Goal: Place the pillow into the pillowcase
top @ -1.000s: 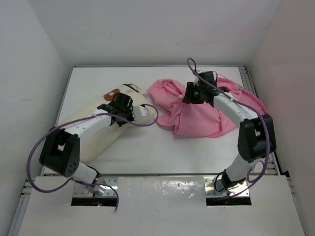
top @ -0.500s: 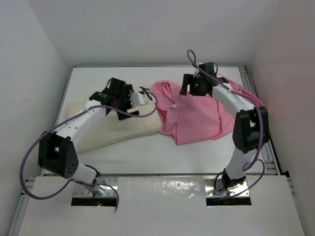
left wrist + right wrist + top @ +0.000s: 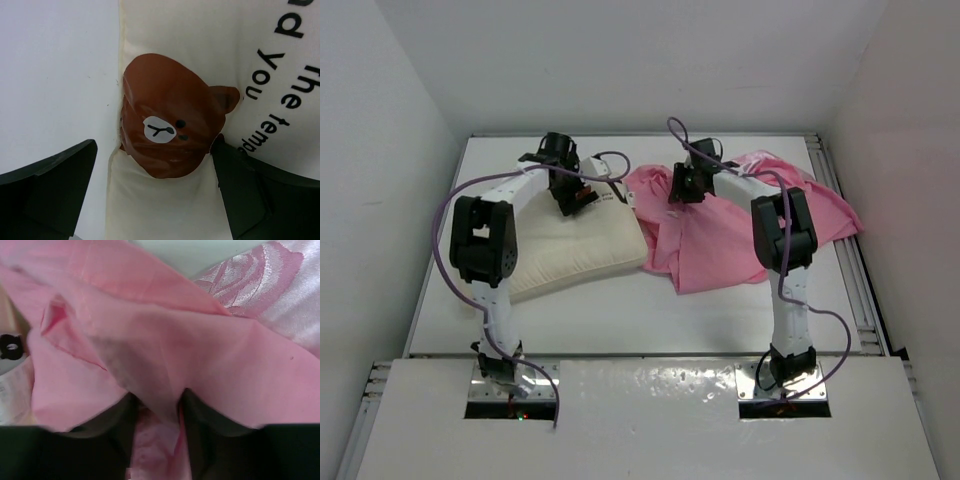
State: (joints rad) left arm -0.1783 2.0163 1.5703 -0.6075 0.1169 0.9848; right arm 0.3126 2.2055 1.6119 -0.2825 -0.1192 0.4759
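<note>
Pink satin pillowcase (image 3: 720, 245), faint rose pattern, lying crumpled on the right half of the tabletop (image 3: 620, 320) and reaching toward the far right corner; none of the pillow is inside it. Cream-white pillow (image 3: 570, 245), plump and rectangular, lying flat on the left half nearer the far edge, its right side meeting the pink fabric at mid-table. Brown bear mark (image 3: 170, 135) and black print (image 3: 280, 90) sit at the pillow's far edge. The left gripper (image 3: 582, 190) is at that far edge, jaws spread wide: one finger is over bare tabletop, the other over the cushion, and the bear-marked seam lies between them. It has no visible hold, with a sliver of gap showing on the table side. The right gripper (image 3: 682, 185) is at the far-left part of the pillowcase. Its jaws are drawn nearly together on a raised fold of pink satin, which bunches between them in the wrist view. Step in hand, as judged: the case is held up by a fold while the pillow is lined up beside it, insertion not yet begun. Whether the held fold belongs to the case's mouth cannot be told. The next move likely calls for closing the left jaws on the seam, confirming an open mouth, and feeding one pillow corner in while the slippery satin is kept lifted.
</note>
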